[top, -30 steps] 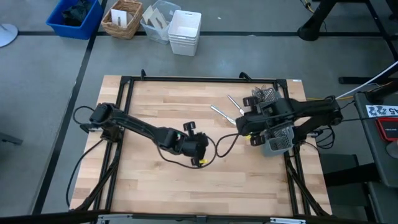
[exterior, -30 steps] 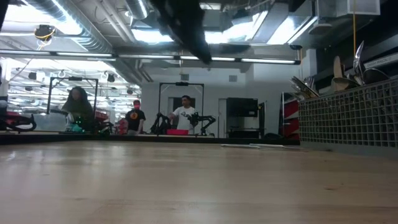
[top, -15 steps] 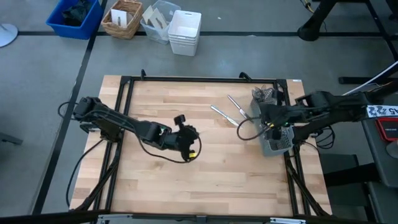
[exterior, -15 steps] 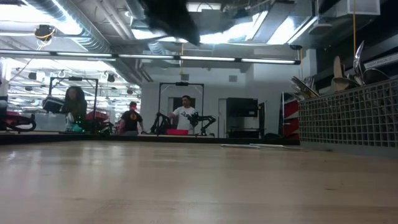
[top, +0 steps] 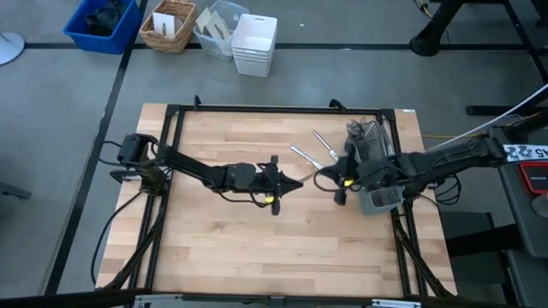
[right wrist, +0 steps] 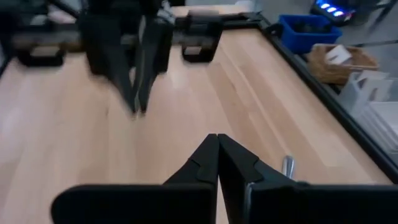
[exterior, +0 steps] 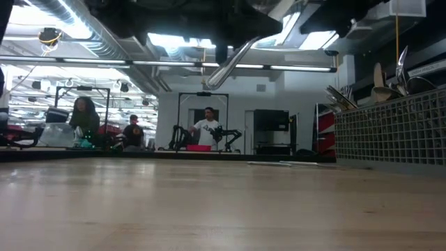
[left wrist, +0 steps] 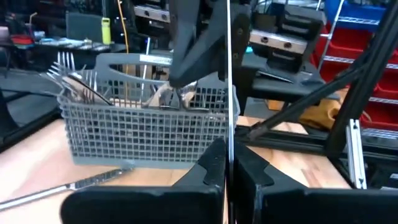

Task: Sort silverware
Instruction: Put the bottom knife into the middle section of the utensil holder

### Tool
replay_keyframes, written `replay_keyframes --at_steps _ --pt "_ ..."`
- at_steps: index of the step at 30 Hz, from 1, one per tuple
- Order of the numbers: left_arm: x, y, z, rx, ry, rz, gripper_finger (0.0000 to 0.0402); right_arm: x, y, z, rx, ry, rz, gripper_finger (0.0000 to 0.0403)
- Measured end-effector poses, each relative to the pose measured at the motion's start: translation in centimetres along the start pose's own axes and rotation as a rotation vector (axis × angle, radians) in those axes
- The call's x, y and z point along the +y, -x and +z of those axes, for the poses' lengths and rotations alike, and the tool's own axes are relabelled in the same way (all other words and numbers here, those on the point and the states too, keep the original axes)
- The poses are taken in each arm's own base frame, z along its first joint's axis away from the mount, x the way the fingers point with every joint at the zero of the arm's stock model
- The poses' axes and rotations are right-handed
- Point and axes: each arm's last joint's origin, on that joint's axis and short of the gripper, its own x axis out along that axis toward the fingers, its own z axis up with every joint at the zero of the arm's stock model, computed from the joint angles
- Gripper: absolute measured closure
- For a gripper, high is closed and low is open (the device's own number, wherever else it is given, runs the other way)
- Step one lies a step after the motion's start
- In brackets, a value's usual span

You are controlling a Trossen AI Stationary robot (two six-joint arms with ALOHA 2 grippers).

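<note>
My left gripper [top: 288, 181] reaches level to the table's middle and is shut on one slim piece of silverware [left wrist: 229, 74], seen edge-on, so I cannot tell which kind. In the low view that piece [exterior: 230, 63] slants in the air. My right gripper [top: 325, 178] faces it from the right, shut on nothing [right wrist: 217, 155], just left of the grey mesh caddy [top: 377, 195]. The caddy [left wrist: 143, 130] holds forks and other silverware upright [left wrist: 74, 81]. Two loose pieces [top: 301, 155] [top: 323, 142] lie flat on the wood, far of the grippers. My left gripper pinches the silverware piece between its two fingers, partway along it [left wrist: 229, 148]. The fingers come level from the table's left. The piece is lifted clear of the table and tilted, with its rounded end [exterior: 211, 80] lowest.
A black frame rail [top: 282, 109] runs round the wooden table. Beyond the far edge stand a blue bin [top: 103, 24], a wicker basket [top: 167, 26] and a white bin [top: 254, 43]. People [exterior: 208, 129] stand in the room behind.
My left gripper has tipped from pointing down to level and gone toward the table's right and far side, bringing the silverware piece into the low view. My right gripper has come down, tipped up toward level and moved from over the caddy toward the table's middle.
</note>
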Motion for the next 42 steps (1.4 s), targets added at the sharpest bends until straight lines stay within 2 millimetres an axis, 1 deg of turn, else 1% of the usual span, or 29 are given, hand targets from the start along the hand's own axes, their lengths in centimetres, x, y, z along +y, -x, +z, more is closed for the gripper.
replay_keyframes --at_steps 4,9,19,23,31,42 --pt "0.0 -0.1 -0.4 0.01 -0.003 -0.003 0.0401 0.5 -1.4 0.1 -0.025 -0.004 -0.057 0.0391" --pt "-0.2 -0.2 -0.4 -0.002 -0.002 -0.009 0.0401 1.2 -2.8 0.4 -0.065 -0.024 -0.067 0.0391" --pt "-0.1 -0.2 -0.5 0.003 -0.003 -0.002 0.0401 2.1 -4.3 1.5 -0.192 -0.091 -0.039 0.0391" --pt "-0.1 -0.2 -0.5 0.004 -0.003 -0.003 0.0401 2.5 -5.1 1.6 -0.225 -0.109 -0.032 0.0391" --pt "-0.1 -0.2 -0.8 0.03 -0.007 -0.003 0.0401 3.6 -7.4 1.5 -0.28 -0.138 -0.024 0.0391" --pt "-0.1 -0.2 -0.9 0.041 0.016 -0.002 0.0401 4.3 -9.0 1.6 -0.367 -0.156 -0.018 0.0391"
